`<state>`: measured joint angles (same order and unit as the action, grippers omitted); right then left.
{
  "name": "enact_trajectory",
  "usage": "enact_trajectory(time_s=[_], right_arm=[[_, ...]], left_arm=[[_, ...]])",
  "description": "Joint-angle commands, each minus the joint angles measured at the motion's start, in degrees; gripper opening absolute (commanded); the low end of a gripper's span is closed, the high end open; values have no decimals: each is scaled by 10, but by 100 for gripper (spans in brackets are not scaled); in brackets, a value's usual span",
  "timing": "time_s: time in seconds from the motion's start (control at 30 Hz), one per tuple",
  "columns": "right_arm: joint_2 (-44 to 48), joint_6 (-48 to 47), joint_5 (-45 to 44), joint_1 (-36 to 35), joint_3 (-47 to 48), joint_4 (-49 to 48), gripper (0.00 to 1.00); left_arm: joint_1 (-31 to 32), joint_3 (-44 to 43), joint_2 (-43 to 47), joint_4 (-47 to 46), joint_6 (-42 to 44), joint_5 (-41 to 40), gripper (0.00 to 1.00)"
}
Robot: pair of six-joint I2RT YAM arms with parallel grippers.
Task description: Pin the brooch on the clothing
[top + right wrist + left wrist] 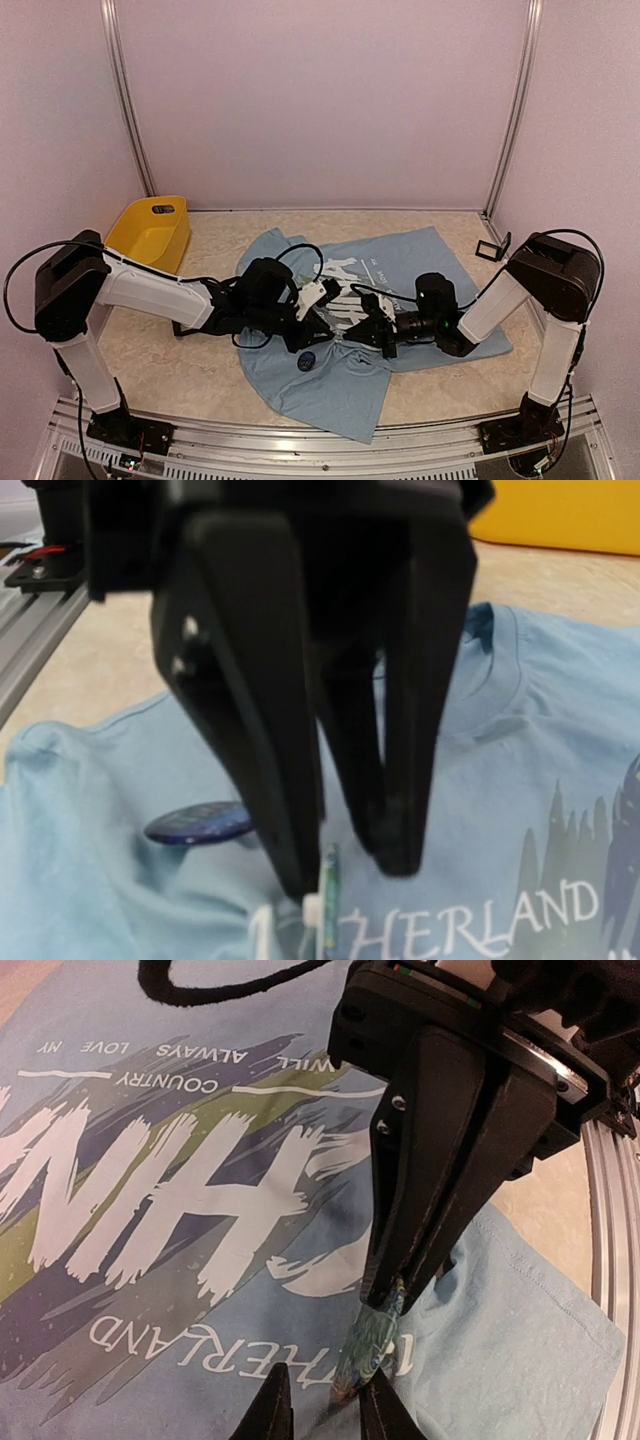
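brooch (370, 1350): thin, glossy, green-blue, clenched in right gripper (388, 1295); long axis from 1 to 7 o'clock, lower end near shirt (520, 1330) lettering | left gripper (325, 1415): parted, placed at 6 o'clock, fingers either side of brooch end | shirt: soft, light blue, spread on surface (200, 380)

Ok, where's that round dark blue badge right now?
Top view: the round dark blue badge lies on the light blue T-shirt, just left of centre, close to the left arm, on its near side.
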<state>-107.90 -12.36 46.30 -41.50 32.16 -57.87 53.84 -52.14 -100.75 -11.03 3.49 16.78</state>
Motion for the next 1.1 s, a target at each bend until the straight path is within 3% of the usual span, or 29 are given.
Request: enact_trajectory(time_s=[0.0,0.2,0.33,0.47,0.73,0.83,0.93,1.07], right_arm=[[0,-2,18,-4,10,6,0],[1,-5,24,-4,12,13,0],[12,0,16,-1,3,14,0],[34,11,-3,8,2,54,23],[31,3,-2,9,-21,70,34],[19,15,-19,9,-14,82,27],[16,25,-48,13,-18,73,2],[6,38,-48,22,-18,69,0]], left_arm=[[3,-28,-28,13,11,23,22],[4,-25,-29,-4,2,22,0],[4,-20,-15,-2,3,22,0],[4,-8,7,4,2,19,0],[11,-9,21,21,-3,11,0],[16,-9,26,21,-5,12,0],[17,-9,32,26,-4,16,0],[18,-10,34,32,-1,23,0]])
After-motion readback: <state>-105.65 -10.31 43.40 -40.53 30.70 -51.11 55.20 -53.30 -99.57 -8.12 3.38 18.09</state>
